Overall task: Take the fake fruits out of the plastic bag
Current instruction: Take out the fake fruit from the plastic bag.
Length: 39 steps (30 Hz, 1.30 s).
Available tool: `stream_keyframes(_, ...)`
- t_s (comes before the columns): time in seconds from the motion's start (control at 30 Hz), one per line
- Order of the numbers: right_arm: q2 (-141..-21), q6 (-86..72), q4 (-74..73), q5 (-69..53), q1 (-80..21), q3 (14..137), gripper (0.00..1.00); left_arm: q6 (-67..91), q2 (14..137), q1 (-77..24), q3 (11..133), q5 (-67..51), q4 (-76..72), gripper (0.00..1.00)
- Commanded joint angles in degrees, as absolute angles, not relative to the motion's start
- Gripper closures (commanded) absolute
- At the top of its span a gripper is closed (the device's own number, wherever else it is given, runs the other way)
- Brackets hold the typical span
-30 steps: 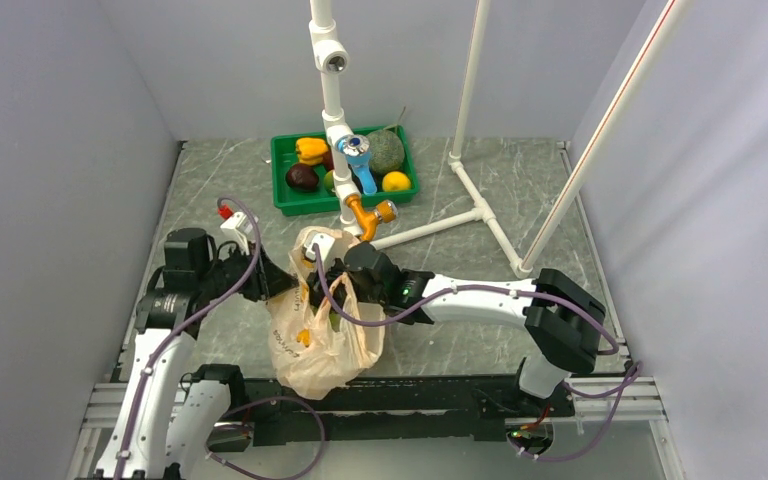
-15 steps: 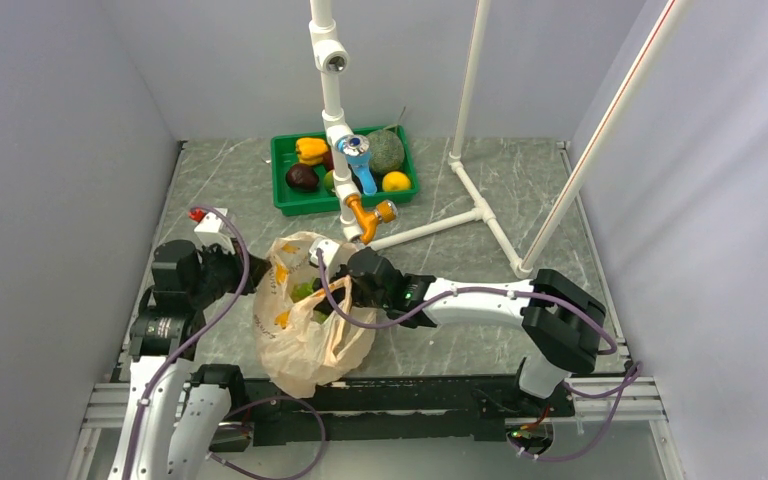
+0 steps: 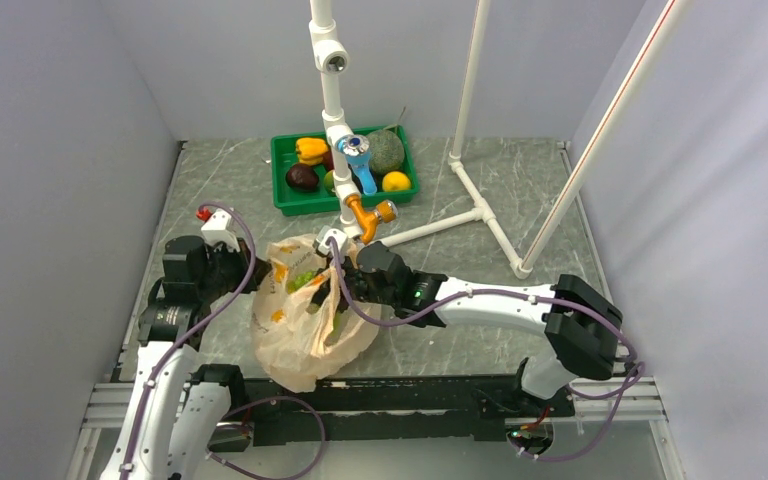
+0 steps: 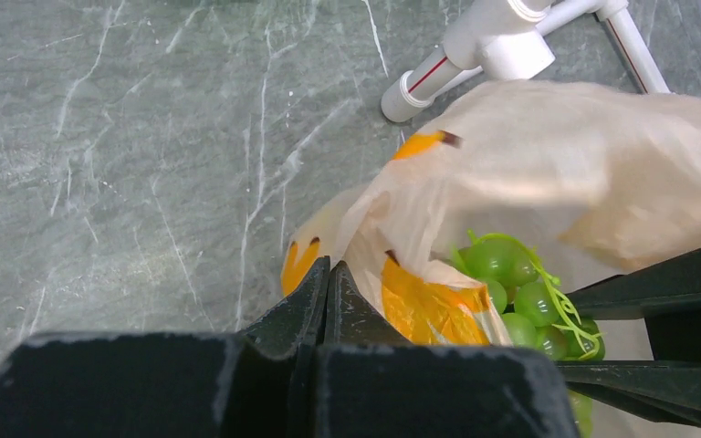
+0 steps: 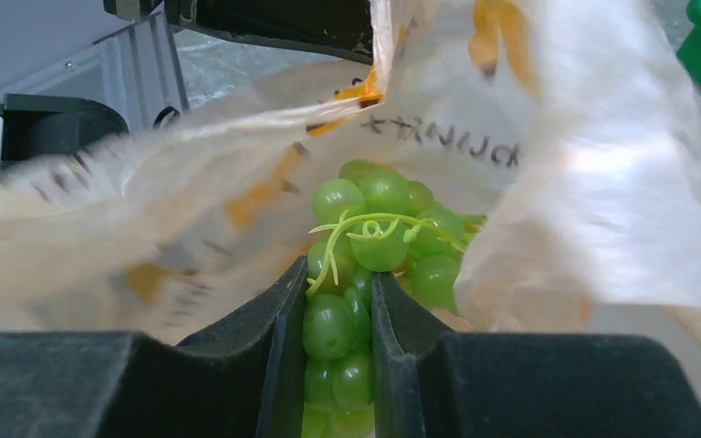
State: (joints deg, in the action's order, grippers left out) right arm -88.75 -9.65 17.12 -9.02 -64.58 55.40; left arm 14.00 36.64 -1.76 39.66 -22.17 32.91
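1. Top external view: the plastic bag (image 3: 300, 340) is held up over the table (image 3: 480, 190) between the two arms. Its long axis is running near to far, with the closed bottom toward the near edge and the mouth toward the far side.
2. The green bunch (image 3: 302, 281) is sitting in the bag's mouth, its long axis slanting from far left to near right. Whether other fruits are lying deeper in the bag cannot be told.
3. The right gripper (image 5: 338, 301) is clamping the bunch's lower grapes from both sides. In the right wrist view the bunch (image 5: 379, 228) is extending straight out along the fingers, with its curly stem on top and bag film (image 5: 602, 182) surrounding it.
4. The left gripper (image 4: 327, 274) is pinching a fold of the bag's left rim, its fingers pressed together on the film.
5. Edges: the orange fitting (image 3: 365, 215) of the white pipe frame (image 3: 331, 95) is standing just beyond the bag's mouth. The green tray (image 3: 278, 185) is sitting farther back, well apart. Marbled table surface is showing to the right of the bag.
6. Pose: the right arm is reaching left, low across the table, with its forearm nearly level. The left arm is folding at the elbow, with its gripper pointing right.
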Motion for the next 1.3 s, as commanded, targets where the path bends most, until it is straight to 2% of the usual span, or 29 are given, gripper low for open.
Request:
stream_keyframes(0.0,-85.4,-11.9,20.9,-7.2,-64.5,58.3,1.0,12.9,36.1,-1.9,39.6,-22.6,30.2,1.0)
stream_keyframes(0.27,-77.6,-13.1,24.8,-6.2,-64.5,55.3,1.0,13.5,33.6,-1.9,39.6,-18.3,30.5,1.0)
stream_keyframes(0.6,-68.6,-12.5,20.7,-4.1,-64.5,53.4,1.0,13.6,33.2,-1.9,39.6,-17.9,30.5,1.0)
stream_keyframes(0.87,-54.7,-8.6,11.9,11.6,-64.2,48.9,1.0,13.6,33.4,-1.9,39.6,-18.2,30.3,1.0)
stream_keyframes(1.03,-47.8,-6.1,5.2,25.4,-62.7,45.8,1.0,13.6,33.6,-1.9,39.6,-18.7,30.2,1.0)
stream_keyframes(1.13,-48.1,-6.6,3.7,31.9,-58.6,44.3,1.0,13.6,33.5,-1.9,39.6,-19.0,30.0,1.0)
stream_keyframes(1.27,-55.0,-8.9,5.0,28.2,-49.6,45.5,1.0,13.6,33.2,-1.9,39.6,-19.0,30.0,1.0)
